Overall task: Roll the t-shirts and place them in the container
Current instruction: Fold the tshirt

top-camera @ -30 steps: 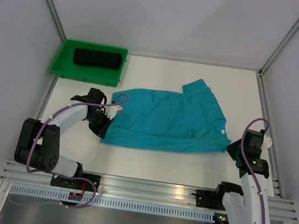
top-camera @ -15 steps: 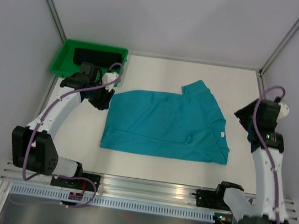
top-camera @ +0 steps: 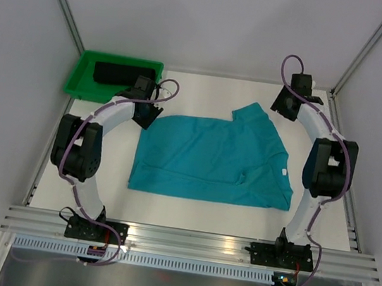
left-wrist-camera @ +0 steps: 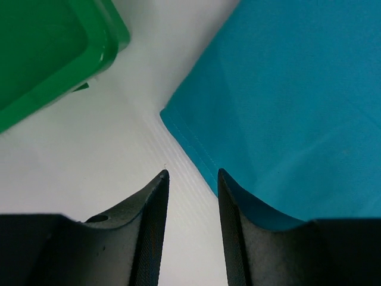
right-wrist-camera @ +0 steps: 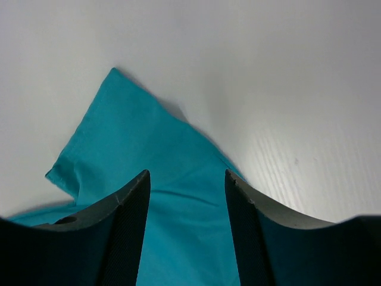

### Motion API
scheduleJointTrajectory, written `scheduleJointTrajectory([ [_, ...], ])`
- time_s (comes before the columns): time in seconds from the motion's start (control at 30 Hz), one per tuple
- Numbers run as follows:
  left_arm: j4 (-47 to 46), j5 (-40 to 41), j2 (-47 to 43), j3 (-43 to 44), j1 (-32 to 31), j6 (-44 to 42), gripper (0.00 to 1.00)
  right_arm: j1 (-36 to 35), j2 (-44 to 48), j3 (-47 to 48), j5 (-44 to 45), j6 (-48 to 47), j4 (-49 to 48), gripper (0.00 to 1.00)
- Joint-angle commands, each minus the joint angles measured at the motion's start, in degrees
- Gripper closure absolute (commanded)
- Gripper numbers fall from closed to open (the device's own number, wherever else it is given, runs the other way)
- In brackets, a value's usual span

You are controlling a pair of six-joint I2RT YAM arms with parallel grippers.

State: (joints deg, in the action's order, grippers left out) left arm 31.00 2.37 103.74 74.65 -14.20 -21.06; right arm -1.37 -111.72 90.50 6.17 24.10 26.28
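The t-shirt [top-camera: 213, 159] lies spread flat in the middle of the white surface [top-camera: 205, 92], its hem to the left and one short sleeve pointing to the far side. It lies as it did half a second ago. A second ago its near left corner was bunched at the left pincer; now that corner lies flat.

Both arms have reached farther across the surface. The left pincer [left-wrist-camera: 191, 173] has moved from beside the green tray [top-camera: 79, 77] to hover just at the shirt's far left corner. Its fingers stand a narrow gap apart with nothing between them. The right pincer [right-wrist-camera: 187, 173] has swung from the right side to the far side and now hangs just right of the far sleeve. It is spread wider and grips nothing. A dark roll [top-camera: 119, 74] lies in the tray as before.
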Motion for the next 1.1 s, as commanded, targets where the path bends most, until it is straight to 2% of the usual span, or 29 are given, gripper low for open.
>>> scheduleJointTrajectory([
  [0.0,-4.46,2.55,0.58,3.74,0.40,0.06,0.55,-3.55,-8.32,10.10,2.97,-3.88,2.54,0.40],
  [0.13,-4.64,3.69,3.83,6.20,0.40,-0.82,0.54,-5.31,-17.38,16.63,8.76,-4.14,3.07,0.39],
  [0.23,-4.72,1.68,5.68,6.12,0.31,-1.62,0.54,-5.58,-22.74,23.13,10.34,-5.20,6.58,0.39],
  [0.43,-8.06,2.02,8.14,3.57,0.31,-1.09,0.54,-6.19,-24.86,21.74,10.79,-5.90,6.94,0.41],
  [0.53,-8.42,4.47,10.60,4.97,0.31,-1.09,0.55,-6.28,-24.68,19.46,9.74,-5.73,5.98,0.46],
  [0.63,-8.50,2.39,11.57,5.59,0.40,-1.35,0.56,-6.46,-24.25,17.78,8.33,-5.47,4.57,0.53],
  [0.8,-6.58,-1.22,13.32,5.86,1.01,0.66,0.57,-6.46,-23.37,16.47,5.70,-5.20,3.87,0.75],
  [0.87,-5.61,-5.00,13.68,5.16,1.80,1.11,0.60,-6.46,-22.23,14.98,4.82,-5.29,3.08,0.84],
  [0.9,-4.99,-5.79,13.85,4.89,2.06,1.37,0.62,-6.46,-21.70,14.36,4.72,-5.38,2.81,0.86],
  [0.97,-4.99,-6.59,14.03,3.93,2.33,1.37,0.73,-6.46,-19.69,12.35,4.81,-5.46,1.58,0.93],
  [1.0,-4.99,-7.11,14.03,3.75,2.42,1.46,0.81,-6.46,-18.98,11.81,4.72,-5.55,1.23,0.95],
  [1.03,-4.99,-7.55,13.59,3.57,2.59,1.55,0.98,-6.46,-18.28,11.37,4.72,-5.64,0.70,0.98],
  [1.07,-4.99,-8.25,12.98,3.22,2.59,1.55,0.98,-6.46,-16.70,10.58,4.64,-5.81,0.53,1.00],
])
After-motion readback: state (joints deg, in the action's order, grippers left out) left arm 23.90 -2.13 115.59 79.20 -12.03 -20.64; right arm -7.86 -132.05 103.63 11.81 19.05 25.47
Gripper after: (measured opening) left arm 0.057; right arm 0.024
